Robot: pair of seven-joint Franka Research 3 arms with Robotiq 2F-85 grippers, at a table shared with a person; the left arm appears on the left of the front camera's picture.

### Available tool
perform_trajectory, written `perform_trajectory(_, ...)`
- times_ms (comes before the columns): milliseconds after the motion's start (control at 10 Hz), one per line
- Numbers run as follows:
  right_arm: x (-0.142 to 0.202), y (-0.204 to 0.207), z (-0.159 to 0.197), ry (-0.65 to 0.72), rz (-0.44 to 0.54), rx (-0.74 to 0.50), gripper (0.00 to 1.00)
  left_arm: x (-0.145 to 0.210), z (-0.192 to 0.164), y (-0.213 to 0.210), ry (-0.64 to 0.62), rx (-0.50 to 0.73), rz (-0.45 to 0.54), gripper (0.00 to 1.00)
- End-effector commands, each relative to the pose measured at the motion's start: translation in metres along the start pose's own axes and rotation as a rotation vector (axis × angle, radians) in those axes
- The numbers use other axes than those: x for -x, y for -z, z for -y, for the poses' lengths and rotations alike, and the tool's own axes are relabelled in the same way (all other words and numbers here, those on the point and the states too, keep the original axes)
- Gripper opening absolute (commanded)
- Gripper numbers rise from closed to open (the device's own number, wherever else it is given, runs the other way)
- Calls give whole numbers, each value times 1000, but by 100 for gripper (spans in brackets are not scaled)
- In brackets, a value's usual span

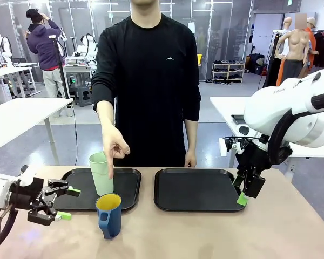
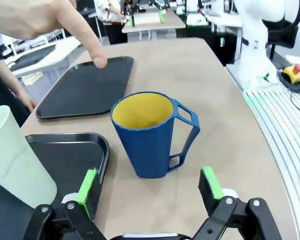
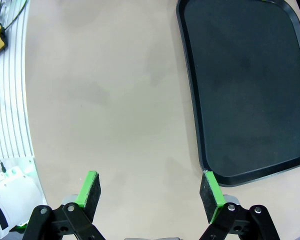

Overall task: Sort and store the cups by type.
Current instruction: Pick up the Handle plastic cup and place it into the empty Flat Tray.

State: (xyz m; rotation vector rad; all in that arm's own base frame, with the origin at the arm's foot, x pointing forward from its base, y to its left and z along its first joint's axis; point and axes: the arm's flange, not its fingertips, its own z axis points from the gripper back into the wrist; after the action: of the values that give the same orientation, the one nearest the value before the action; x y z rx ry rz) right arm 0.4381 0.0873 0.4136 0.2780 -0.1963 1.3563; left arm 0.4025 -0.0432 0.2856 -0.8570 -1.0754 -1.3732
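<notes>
Two cups, two trays, mug unsorted
Blue mug [image 1: 108,215] stands on the table [image 1: 205,232] just before the left tray [image 1: 128,186], which holds the mint tumbler [image 1: 101,174] under the person's hand [image 1: 114,145] (finger pointing down); I judge the mug belongs on the right tray [image 1: 197,190]. My left gripper [image 1: 68,203], wide open and empty, faces it; my right gripper [image 3: 150,187] hangs open beside that tray.

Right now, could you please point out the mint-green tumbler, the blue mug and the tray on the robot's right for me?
mint-green tumbler [image 1: 100,182]: front view, on its side wall, lower half.
blue mug [image 2: 142,147]: left wrist view, on its outer body beside the handle.
right tray [image 1: 197,190]: front view, on its bare black floor.
</notes>
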Motion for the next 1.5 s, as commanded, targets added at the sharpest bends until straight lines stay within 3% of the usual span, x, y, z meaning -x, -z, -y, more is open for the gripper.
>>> perform_trajectory(0,2,0,-2,4,5,10,100,42,3,10,28,-34,104,100)
perform_trajectory(100,2,0,-2,4,5,10,100,41,2,6,28,-46,73,100)
perform_trajectory(200,2,0,-2,4,5,10,100,4,-3,0,-24,-3,34,100)
perform_trajectory(800,2,0,-2,4,5,10,100,1,-4,0,-40,1,44,100)
perform_trajectory(1400,2,0,-2,4,5,10,100,23,-32,30,-90,14,9,100)
